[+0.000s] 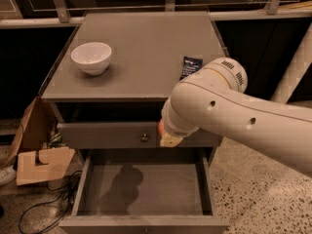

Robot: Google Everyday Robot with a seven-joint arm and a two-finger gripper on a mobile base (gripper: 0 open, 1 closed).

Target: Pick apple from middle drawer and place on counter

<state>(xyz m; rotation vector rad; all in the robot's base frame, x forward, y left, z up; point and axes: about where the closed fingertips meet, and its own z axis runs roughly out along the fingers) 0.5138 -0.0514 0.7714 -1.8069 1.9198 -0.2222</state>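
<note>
My gripper (165, 136) is at the end of my white arm, mostly hidden behind the wrist. It is shut on the apple (160, 127), of which a red-orange sliver shows. The apple hangs in front of the closed upper drawer front, above the open middle drawer (146, 191), whose grey floor holds only my arm's shadow. The counter (146, 48) lies above and behind the apple.
A white bowl (91, 57) stands on the counter's left, and a dark packet (191, 66) lies on its right by my arm. The upper drawer front has a round knob (145, 137). A cardboard box (39, 160) and cables (44, 206) are on the floor at left.
</note>
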